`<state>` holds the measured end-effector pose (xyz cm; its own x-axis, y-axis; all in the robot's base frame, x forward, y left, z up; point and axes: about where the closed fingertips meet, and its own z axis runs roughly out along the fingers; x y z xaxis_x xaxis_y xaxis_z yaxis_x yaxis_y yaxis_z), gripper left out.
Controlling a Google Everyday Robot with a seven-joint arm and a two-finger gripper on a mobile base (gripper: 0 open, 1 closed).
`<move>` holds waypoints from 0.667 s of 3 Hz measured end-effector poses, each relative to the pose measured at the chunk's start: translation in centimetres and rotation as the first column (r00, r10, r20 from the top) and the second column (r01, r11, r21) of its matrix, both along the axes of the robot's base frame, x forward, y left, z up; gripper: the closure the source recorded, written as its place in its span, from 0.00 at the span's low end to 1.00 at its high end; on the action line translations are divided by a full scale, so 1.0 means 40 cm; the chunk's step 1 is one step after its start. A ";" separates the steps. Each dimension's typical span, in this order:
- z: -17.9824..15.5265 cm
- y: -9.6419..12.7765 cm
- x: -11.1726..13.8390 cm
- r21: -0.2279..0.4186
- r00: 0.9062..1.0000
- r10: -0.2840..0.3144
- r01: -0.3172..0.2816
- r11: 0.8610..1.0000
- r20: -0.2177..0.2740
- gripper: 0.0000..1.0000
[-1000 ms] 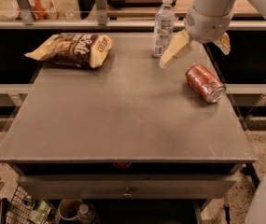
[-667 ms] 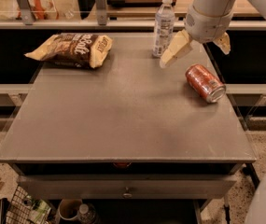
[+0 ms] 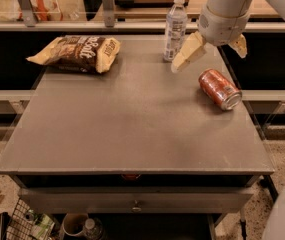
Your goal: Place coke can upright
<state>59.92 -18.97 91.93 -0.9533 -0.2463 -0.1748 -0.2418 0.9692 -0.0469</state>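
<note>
Closest to me, under the counter [image 3: 132,129], a wire basket [image 3: 22,223] and a mug-like cup [image 3: 75,225] sit low near the floor, and a shallow grey drawer [image 3: 82,200] with a small middle pull runs along the front. The counter top is flat, matte grey-brown and faintly scuffed, with a straight front lip and square corners. Its whole near half and middle are bare, so there is plenty of open surface there. Further back on the right lies the coke can [image 3: 220,88], a red-orange metal cylinder on its side, set diagonally with its silver end turned toward the front right. It is near the right edge but not over it, with bare counter around it. Just behind and above the can hangs the tool [image 3: 209,59] at the end of a smooth white arm. Its two cream, wedge-shaped fingers [image 3: 187,56] are spread apart, gripping nothing and clear of the can. On the far left a crinkled brown and tan chip bag [image 3: 77,53] lies flat and puffy. Well apart from it, at the back edge, a clear plastic water bottle [image 3: 175,29] with a white cap stands upright, just left of the tool's nearer finger.
</note>
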 end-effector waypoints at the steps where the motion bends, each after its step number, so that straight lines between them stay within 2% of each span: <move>1: 0.000 0.000 0.000 -0.001 1.000 0.000 0.000 1.000 0.000 0.00; 2: 0.001 0.000 0.000 -0.001 1.000 0.000 0.000 1.000 0.000 0.00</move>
<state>59.91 -18.98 91.95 -0.9533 -0.2463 -0.1747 -0.2415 0.9692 -0.0481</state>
